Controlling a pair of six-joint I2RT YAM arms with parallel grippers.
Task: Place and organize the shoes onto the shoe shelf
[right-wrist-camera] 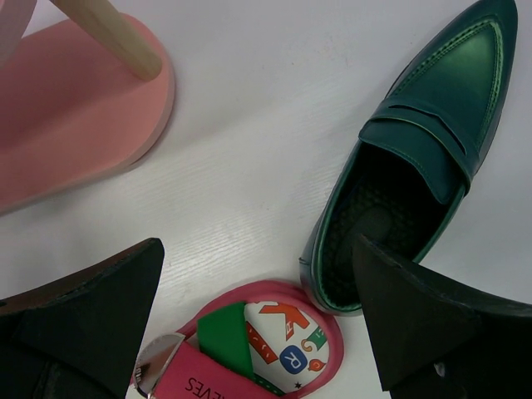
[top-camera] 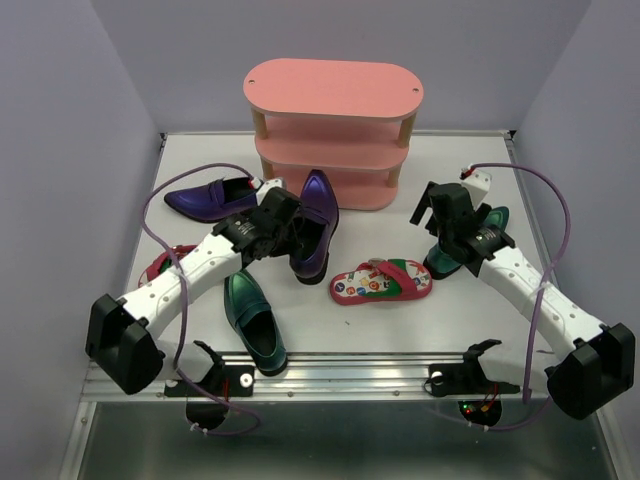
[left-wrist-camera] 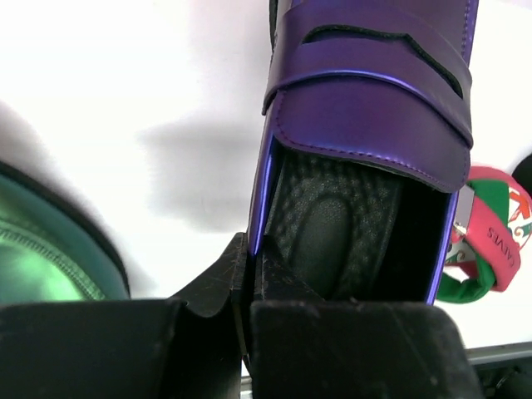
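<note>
The pink three-tier shoe shelf (top-camera: 332,92) stands at the back. My left gripper (top-camera: 287,226) (left-wrist-camera: 251,259) is shut on the left side wall of a glossy purple loafer (top-camera: 316,222) (left-wrist-camera: 366,125) in front of the shelf. A second purple loafer (top-camera: 204,198) lies to its left. One dark-green loafer (top-camera: 255,320) (left-wrist-camera: 46,249) sits near the front edge. The other green loafer (top-camera: 492,226) (right-wrist-camera: 420,179) lies under my right gripper (top-camera: 437,207) (right-wrist-camera: 258,249), which hangs open above the table. A red flip-flop (top-camera: 381,282) (right-wrist-camera: 262,349) lies mid-table; another flip-flop (top-camera: 160,264) shows partly under the left arm.
The shelf's bottom board (right-wrist-camera: 75,125) and a wooden post (right-wrist-camera: 116,33) are close to the right gripper's left finger. Grey walls enclose the table on three sides. A metal rail (top-camera: 340,365) runs along the front edge.
</note>
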